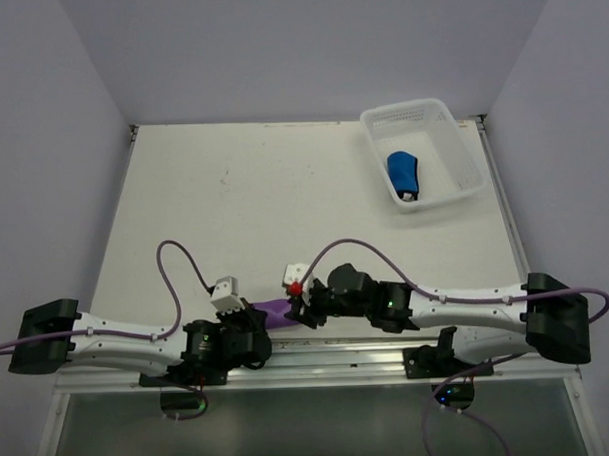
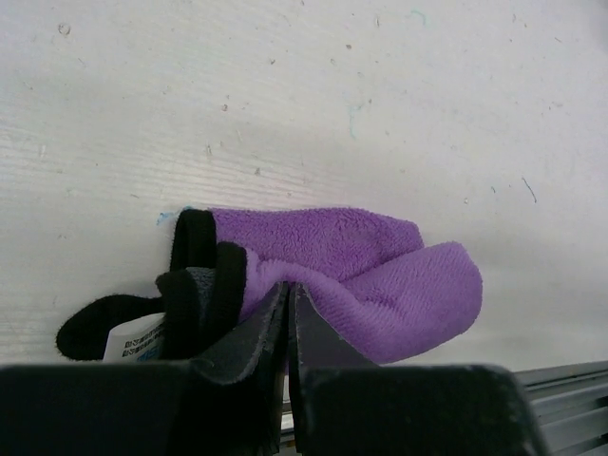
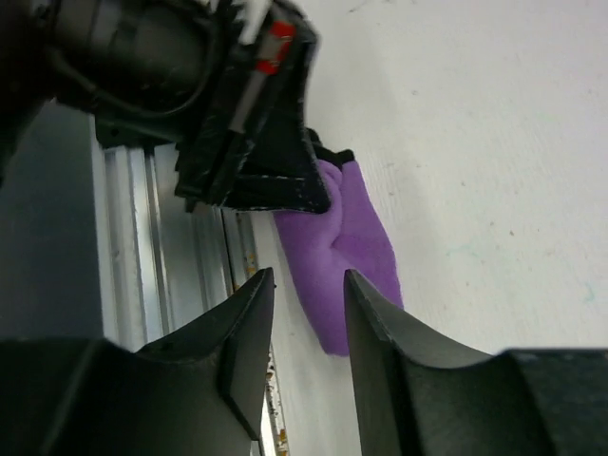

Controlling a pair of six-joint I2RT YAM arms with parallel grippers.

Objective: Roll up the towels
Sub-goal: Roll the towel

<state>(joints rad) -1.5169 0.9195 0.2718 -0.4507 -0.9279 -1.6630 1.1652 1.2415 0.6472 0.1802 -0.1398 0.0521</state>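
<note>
The purple towel lies rolled at the table's near edge, between the two arms. In the left wrist view its folded bulk bulges to the right, and its dark hem and a white label show on the left. My left gripper is shut, pinching the towel's near fold. My right gripper is open, just short of the towel's free end, with nothing between its fingers. The blue towel lies rolled inside the white basket at the far right.
A metal rail runs along the table's near edge, right beside the purple towel. The left gripper's black body sits close ahead of the right fingers. Bare white tabletop stretches toward the back wall.
</note>
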